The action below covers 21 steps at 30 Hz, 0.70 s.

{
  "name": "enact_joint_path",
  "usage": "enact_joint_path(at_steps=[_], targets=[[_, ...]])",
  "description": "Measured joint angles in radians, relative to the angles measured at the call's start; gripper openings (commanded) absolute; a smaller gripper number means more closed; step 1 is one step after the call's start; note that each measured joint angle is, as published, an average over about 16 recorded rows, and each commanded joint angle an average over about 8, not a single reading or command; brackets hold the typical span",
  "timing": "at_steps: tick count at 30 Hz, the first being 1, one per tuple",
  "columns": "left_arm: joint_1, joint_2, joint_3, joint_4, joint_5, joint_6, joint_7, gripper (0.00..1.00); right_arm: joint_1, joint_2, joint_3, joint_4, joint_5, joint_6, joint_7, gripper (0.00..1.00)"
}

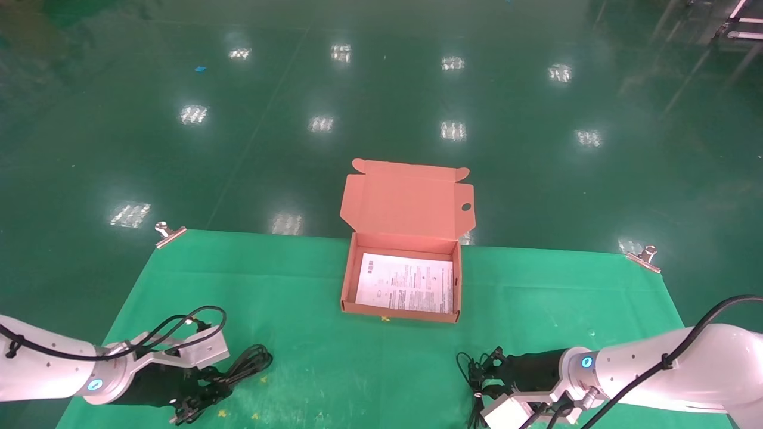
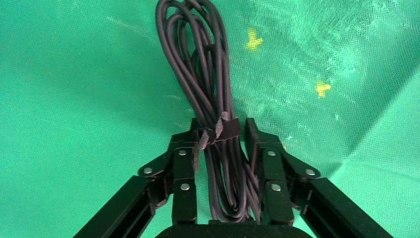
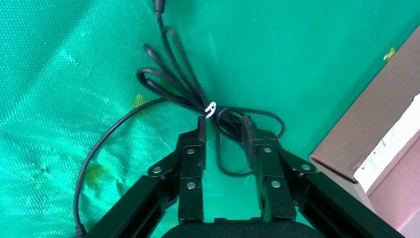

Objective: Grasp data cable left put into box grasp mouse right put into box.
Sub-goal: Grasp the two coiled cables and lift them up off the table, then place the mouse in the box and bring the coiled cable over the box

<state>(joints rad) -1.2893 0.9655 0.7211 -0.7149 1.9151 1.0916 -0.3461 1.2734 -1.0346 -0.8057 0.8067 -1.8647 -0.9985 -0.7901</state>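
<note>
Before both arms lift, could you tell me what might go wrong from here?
1. The right gripper is open and straddles the tied cord, and no mouse shows there. Closing here would likely lift by the cord, leaving the mouse dangling.
2. The data cable loops reach well past the left gripper. Once lifted, they may droop and catch the front wall of the box.

1. A green cloth covers the table; metal clips hold its far corners, one on the left and one on the right.
2. The box sits open on the cloth, ahead of both grippers and between them.
3. The data cable lies on the cloth between the left gripper's fingers.
4. A thin black cord, bundled with a white tie, lies at the right gripper's fingertips.
</note>
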Motion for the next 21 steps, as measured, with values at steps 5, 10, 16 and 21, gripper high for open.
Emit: enact_joint_path(at_steps=[5,10,16,21], targets=[[0.000,0.000,0.000,0.000,0.000,0.000,0.000,0.00,0.000,0.000,0.000,0.000,0.000,0.000,0.000,0.00],[-0.001,-0.005,-0.001,-0.004,-0.003,0.004,0.003,0.00,0.000,0.002,0.001,0.002,0.001,-0.001,0.001,0.00],[-0.001,-0.043,-0.007,-0.043,-0.014,0.026,0.024,0.00,0.005,0.032,0.011,0.038,0.011,-0.015,0.016,0.00],[-0.002,-0.100,-0.016,-0.121,-0.022,0.046,0.043,0.00,0.009,0.100,0.033,0.131,0.024,-0.034,0.068,0.00]])
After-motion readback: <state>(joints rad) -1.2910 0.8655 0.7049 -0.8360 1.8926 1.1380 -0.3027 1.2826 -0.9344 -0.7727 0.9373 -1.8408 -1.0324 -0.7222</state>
